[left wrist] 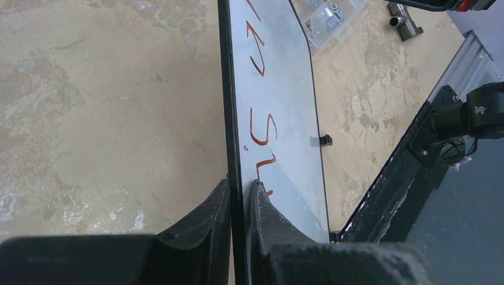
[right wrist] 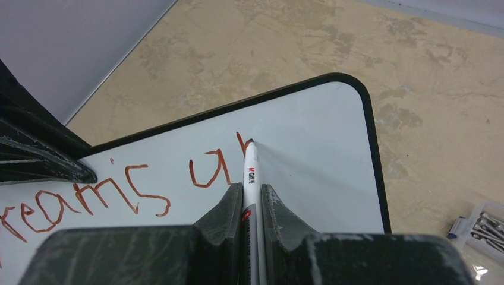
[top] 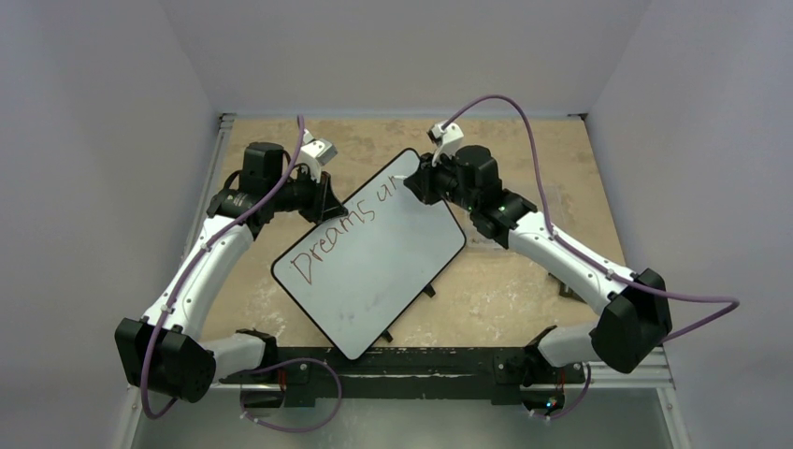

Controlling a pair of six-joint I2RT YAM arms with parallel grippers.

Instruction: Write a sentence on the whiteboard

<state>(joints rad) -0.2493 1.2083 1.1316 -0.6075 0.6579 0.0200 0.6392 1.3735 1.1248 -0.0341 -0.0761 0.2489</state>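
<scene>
The whiteboard (top: 374,257) lies diagonally across the table's middle, white with a thin black rim, and bears red writing "Dreams u" plus a short started stroke. My left gripper (top: 329,199) is shut on the board's far-left edge; in the left wrist view the left gripper (left wrist: 241,193) clamps the rim of the whiteboard (left wrist: 279,101) between both jaws. My right gripper (top: 418,183) is shut on a white marker (right wrist: 250,172), also in the right wrist view (right wrist: 248,193). The marker's tip touches the whiteboard (right wrist: 309,160) just right of the "u", near its far corner.
A small clear compartment box (left wrist: 333,18) holding small parts lies on the tan tabletop beyond the board and shows in the right wrist view (right wrist: 484,228). A black rail (top: 421,360) runs along the table's near edge. Grey walls enclose the table.
</scene>
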